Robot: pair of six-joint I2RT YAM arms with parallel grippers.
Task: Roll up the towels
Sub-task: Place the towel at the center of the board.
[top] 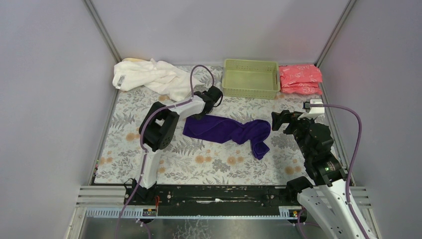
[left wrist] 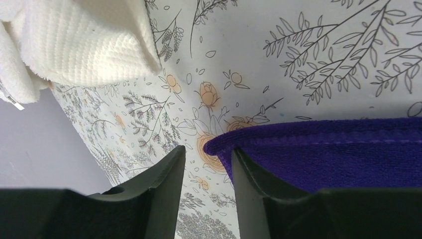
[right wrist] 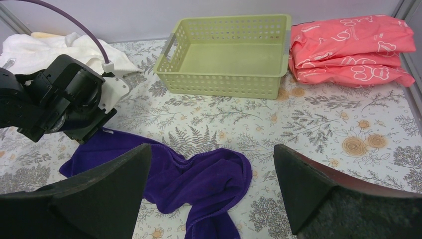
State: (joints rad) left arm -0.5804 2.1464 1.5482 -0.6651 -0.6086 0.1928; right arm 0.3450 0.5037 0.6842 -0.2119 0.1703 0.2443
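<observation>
The left gripper [left wrist: 209, 155] is being held low over the flowered table cover [left wrist: 318, 59]. Its two dark fingers [left wrist: 159, 184] are being shown a narrow gap apart. The cover and a corner of purple cloth are being seen through that gap, but nothing is being gripped. The rounded left corner of the dark purple towel [left wrist: 338, 154] is being met at the tip of the finger on the right of the wrist view, partly inside the gap. Whether cloth and finger are touching cannot be told.

The right gripper [right wrist: 211, 149] is being held above the table with its fingers spread wide and nothing between them. It is being hung near the right end of the purple towel, apart from it.

The purple towel is being left unrolled in the middle of the table. Its left part is being spread fairly flat, its right part is being bunched and twisted, and a tail is being turned toward the near edge.

The large white towel [top: 149, 75] is being left in a crumpled heap at the far left corner. A strip of the pale yellow towel [top: 132, 59] is being shown at the far edge of that heap.

The light green basket [top: 250, 90] is being seen at the far middle. The pink-red packets [top: 300, 78] are being stacked just beside it in the far right corner.
</observation>
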